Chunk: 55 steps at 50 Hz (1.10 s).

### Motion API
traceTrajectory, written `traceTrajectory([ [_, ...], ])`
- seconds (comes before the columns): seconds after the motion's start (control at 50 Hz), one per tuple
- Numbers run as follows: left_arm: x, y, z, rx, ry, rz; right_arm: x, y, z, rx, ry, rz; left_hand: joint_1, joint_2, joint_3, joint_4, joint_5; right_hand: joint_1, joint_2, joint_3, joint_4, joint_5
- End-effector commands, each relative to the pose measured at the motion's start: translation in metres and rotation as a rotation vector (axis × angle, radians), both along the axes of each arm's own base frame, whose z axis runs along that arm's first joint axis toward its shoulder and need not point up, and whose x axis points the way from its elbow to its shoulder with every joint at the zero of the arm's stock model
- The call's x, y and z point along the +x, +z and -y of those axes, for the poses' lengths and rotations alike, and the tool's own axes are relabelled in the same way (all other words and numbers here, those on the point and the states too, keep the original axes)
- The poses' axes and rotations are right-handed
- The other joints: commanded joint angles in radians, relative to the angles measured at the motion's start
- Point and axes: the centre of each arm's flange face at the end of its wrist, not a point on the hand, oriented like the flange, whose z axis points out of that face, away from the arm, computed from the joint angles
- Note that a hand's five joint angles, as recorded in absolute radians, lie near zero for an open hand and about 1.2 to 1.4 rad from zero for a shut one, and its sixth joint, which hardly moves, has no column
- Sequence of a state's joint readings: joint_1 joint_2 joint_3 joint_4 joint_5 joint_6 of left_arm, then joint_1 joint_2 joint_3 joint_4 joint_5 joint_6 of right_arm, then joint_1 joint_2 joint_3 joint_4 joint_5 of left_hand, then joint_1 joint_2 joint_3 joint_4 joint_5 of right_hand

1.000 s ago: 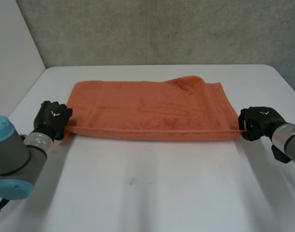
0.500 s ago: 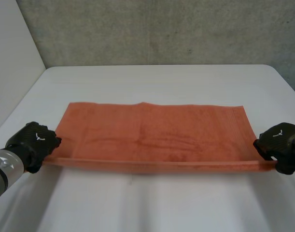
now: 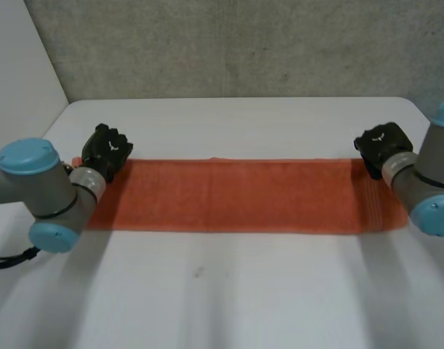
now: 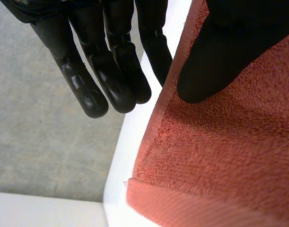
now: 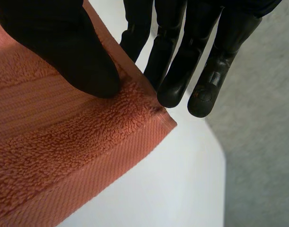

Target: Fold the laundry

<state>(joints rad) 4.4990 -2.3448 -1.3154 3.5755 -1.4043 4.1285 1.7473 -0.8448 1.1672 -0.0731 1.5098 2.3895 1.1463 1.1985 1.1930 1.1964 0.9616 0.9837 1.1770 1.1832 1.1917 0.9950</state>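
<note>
Head view shows the orange towel (image 3: 236, 195) mid-fold over the white counter (image 3: 229, 291), its far edge held up by both hands, as a long, narrow band running side to side. The left hand (image 3: 107, 149) sits at the band's far left corner and the right hand (image 3: 381, 145) at its far right corner, both on the far edge. In the left wrist view the fingers (image 4: 87, 90) are straight and out past the cloth's edge, with the thumb over the hem: still gripping it. The right wrist view is alike: straight fingers (image 5: 175, 80) beyond the corner, thumb tip resting on the terry, the corner pinched between them.
</note>
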Motion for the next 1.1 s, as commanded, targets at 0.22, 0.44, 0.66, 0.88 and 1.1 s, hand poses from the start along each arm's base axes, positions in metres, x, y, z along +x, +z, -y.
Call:
traceTrajectory([
  [0.22, -0.014, -0.010, 0.025, -0.099, 0.000, -0.040, 0.025, -0.028, 0.036, -0.106, 0.037, 0.020, -0.255, -0.308, -0.302, -0.305, -0.245, -0.809, -1.002, -1.009, -1.017, -0.995],
  [0.44, -0.021, 0.004, -0.021, -0.045, -0.033, -0.041, 0.014, 0.033, 0.010, -0.126, -0.003, 0.206, -0.972, -1.024, -1.018, -1.022, -0.962, -0.809, -1.002, -1.009, -1.017, -0.995],
  [0.66, -0.004, 0.033, -0.087, 0.085, -0.024, -0.235, -0.041, 0.018, -0.048, 0.224, -0.123, 0.226, -0.972, -1.024, -1.018, -1.022, -0.962, -0.809, -1.002, -1.009, -1.017, -0.995],
  [0.88, -0.003, 0.023, -0.106, 0.238, 0.004, -0.468, -0.066, -0.016, -0.043, 0.252, -0.075, 0.295, -0.972, -1.024, -1.018, -1.022, -0.962, -0.655, -0.849, -0.855, -0.863, -0.841],
  [1.1, -0.006, 0.021, -0.107, 0.242, -0.004, -0.468, -0.068, -0.038, -0.028, 0.233, -0.070, 0.297, -0.972, -1.024, -1.018, -1.022, -0.962, -0.303, -0.496, -0.502, -0.511, -0.489],
])
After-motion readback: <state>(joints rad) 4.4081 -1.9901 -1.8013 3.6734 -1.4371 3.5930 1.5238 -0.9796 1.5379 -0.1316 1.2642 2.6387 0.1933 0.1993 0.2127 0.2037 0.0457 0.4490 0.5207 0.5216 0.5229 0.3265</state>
